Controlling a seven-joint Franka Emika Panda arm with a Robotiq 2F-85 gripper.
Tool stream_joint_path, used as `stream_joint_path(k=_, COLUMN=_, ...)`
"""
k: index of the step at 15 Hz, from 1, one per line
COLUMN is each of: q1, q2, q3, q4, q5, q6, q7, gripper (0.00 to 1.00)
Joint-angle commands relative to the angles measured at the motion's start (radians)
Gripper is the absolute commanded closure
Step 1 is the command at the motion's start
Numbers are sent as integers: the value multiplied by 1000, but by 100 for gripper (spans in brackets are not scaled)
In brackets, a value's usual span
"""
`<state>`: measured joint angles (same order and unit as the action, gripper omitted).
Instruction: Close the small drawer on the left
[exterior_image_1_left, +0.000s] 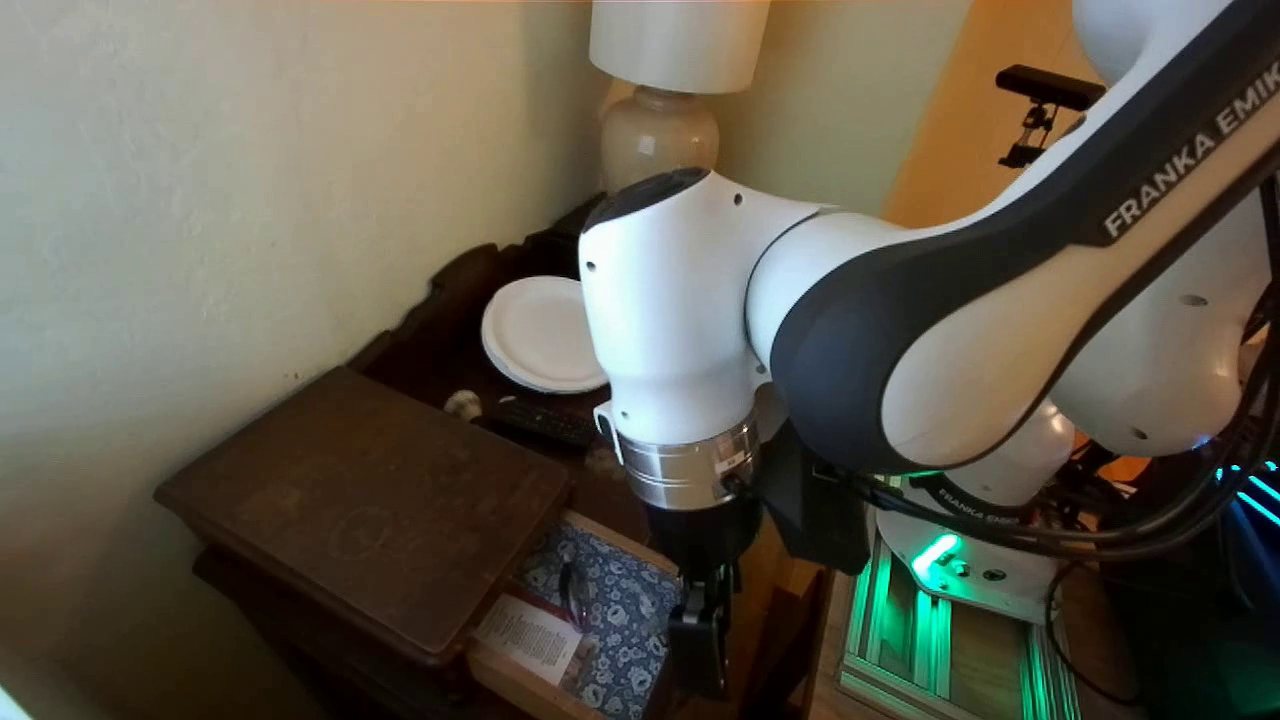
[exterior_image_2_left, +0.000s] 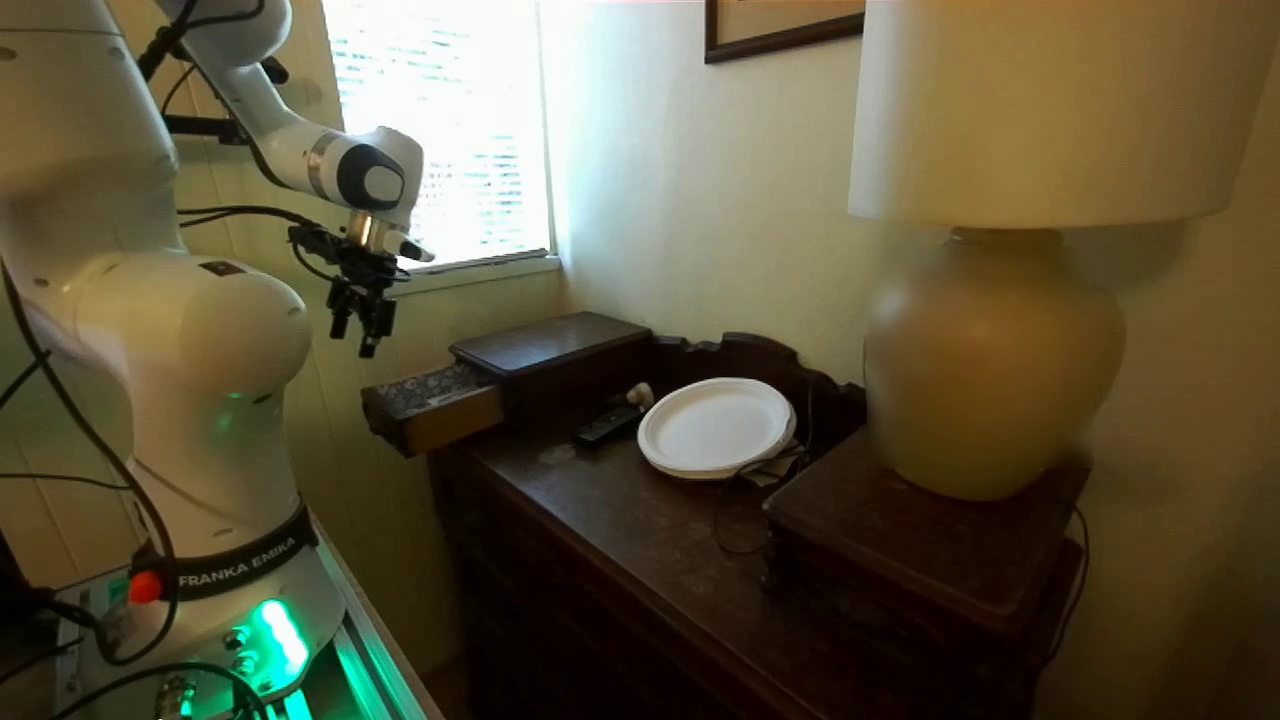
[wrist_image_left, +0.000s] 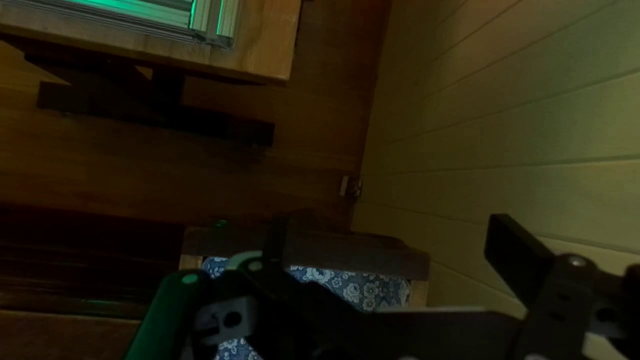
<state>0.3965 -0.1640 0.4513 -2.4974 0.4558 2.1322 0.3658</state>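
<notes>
The small drawer (exterior_image_2_left: 455, 420) is shown pulled out, below the pincer (exterior_image_2_left: 354, 338) and not touched by it. The pincer's two fingers are spread apart, with nothing held between them. A blue flowered lining (exterior_image_1_left: 620, 635) and a printed sheet (exterior_image_1_left: 532, 637) can be seen inside the drawer. It is judged light and rigid, perhaps a little stiff in its slide. No grip should be needed: its dark front panel (wrist_image_left: 360, 255) could be pushed squarely, near the middle, so that jamming is avoided. Farther from the pincer, the raised box (exterior_image_1_left: 350, 510) that receives the drawer is seen, then a remote (exterior_image_2_left: 607, 425), white plates (exterior_image_2_left: 715, 425) and, farthest off, a lamp (exterior_image_2_left: 995, 360).
</notes>
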Motion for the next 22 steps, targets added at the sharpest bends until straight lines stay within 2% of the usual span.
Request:
stream_joint_path(k=1, q1=8, q2=2, q3=-9, q4=-1, q5=-2, q6=1, q7=2, gripper=0)
stream_joint_path(k=4, q1=7, q2=15, q3=-8, q4=8, q5=-12, q6=1, q7=-2, gripper=0)
stream_joint_path(k=7, q1=10, q2=50, q3=12, q4=21, q5=-65, q6=-37, q7=72, gripper=0)
stream_joint_path(k=11, q1=31, q2=85, q3=28, q4=14, q5=-45, q6=-41, q7=95, gripper=0)
stream_joint_path(k=12, q1=37, q2=95, q3=32, q4=11, q5=-43, q6=-32, q7=107, gripper=19)
stream_joint_path(k=17, q1=61, q2=134, q3=41, q4=-3, q5=-30, q6=-2, q7=157, gripper=56)
stream_joint_path(k=22, q1=81, q2=163, q3=51, q4=-28, q5=-69, q6=105, q7=233, gripper=91)
